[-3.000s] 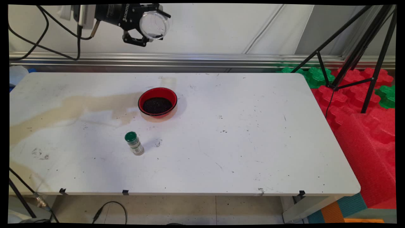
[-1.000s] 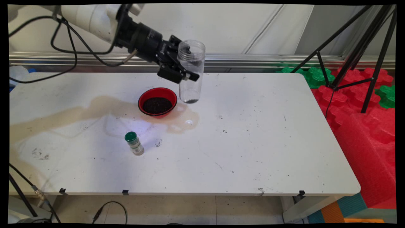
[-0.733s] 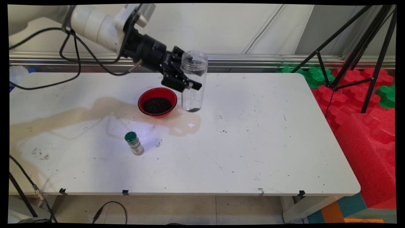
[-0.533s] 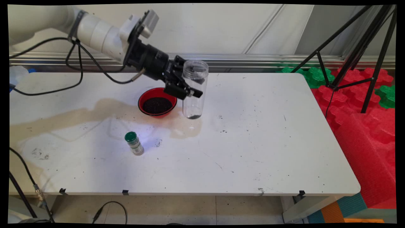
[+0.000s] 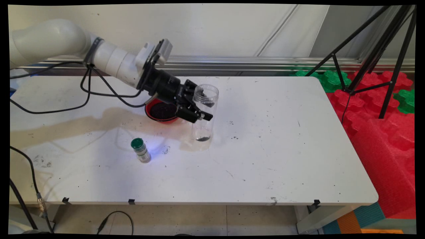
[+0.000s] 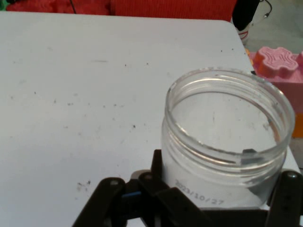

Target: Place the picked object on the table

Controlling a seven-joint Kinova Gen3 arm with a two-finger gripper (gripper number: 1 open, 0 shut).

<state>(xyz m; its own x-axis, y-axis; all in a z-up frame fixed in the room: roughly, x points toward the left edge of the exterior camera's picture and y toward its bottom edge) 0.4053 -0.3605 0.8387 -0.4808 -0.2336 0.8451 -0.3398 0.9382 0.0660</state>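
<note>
The gripper (image 5: 199,111) is clamped on a tall, clear plastic jar (image 5: 204,114), upright, with dark grains at its bottom, on the table (image 5: 265,149) beside a round red bowl (image 5: 156,114) of dark grains. A green-capped bottle (image 5: 140,150) stands nearer.

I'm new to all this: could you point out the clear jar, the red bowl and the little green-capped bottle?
clear jar (image 5: 203,114), main view, its transparent side wall.
red bowl (image 5: 150,114), main view, its left rim.
green-capped bottle (image 5: 137,143), main view, its green cap.

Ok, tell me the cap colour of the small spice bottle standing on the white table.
Green; the small spice bottle shows best in the main view.
</note>
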